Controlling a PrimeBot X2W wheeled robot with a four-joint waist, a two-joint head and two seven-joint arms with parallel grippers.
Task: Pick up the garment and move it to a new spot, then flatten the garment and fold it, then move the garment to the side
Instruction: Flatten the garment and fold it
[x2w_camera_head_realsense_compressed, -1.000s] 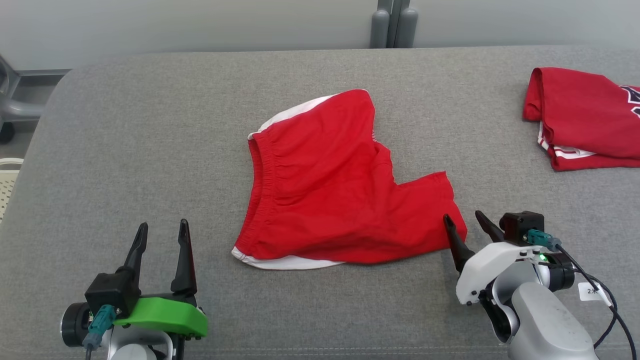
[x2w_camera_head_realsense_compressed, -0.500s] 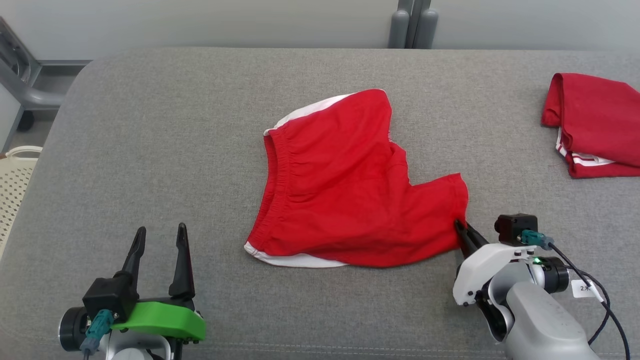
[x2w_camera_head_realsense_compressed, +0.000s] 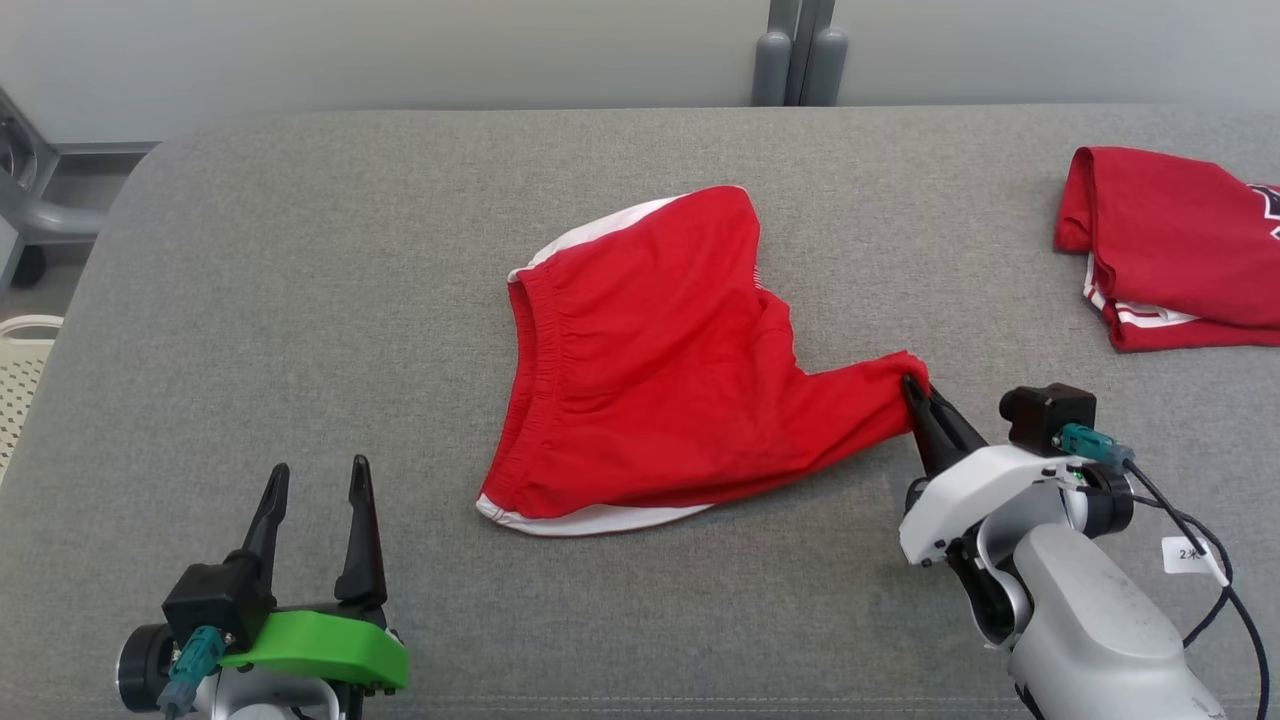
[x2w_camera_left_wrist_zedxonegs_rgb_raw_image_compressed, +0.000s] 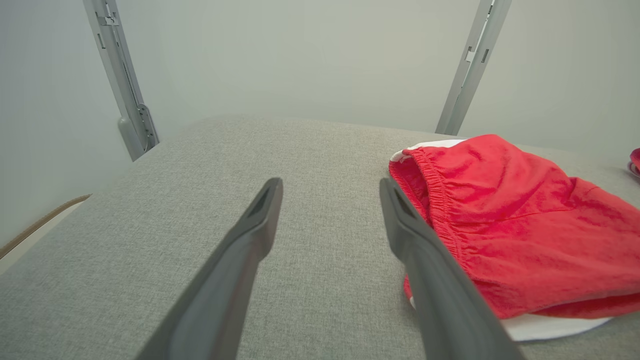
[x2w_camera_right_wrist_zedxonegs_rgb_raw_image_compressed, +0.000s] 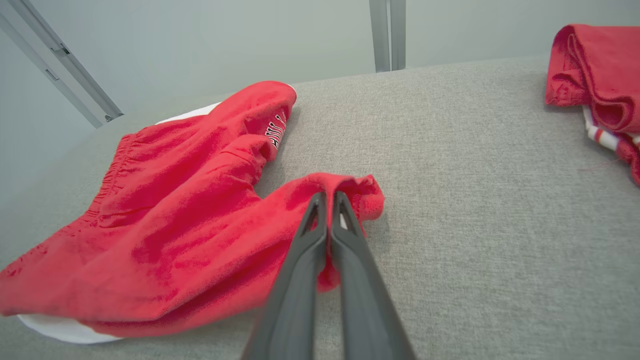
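- Red shorts (x2w_camera_head_realsense_compressed: 650, 370) lie central on the tabletop (x2w_camera_head_realsense_compressed: 300, 300); our right hand (x2w_camera_head_realsense_compressed: 910, 383) pinches their near-right leg hem, probably to pull them flat.
- Our left hand (x2w_camera_head_realsense_compressed: 318, 468) rests near-left, fingers apart, empty.

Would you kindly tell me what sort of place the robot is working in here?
Probably a robotics lab's garment-folding station: a grey fabric-covered table, bare pale walls with metal posts behind it, and a folded red garment set aside from the red shorts.
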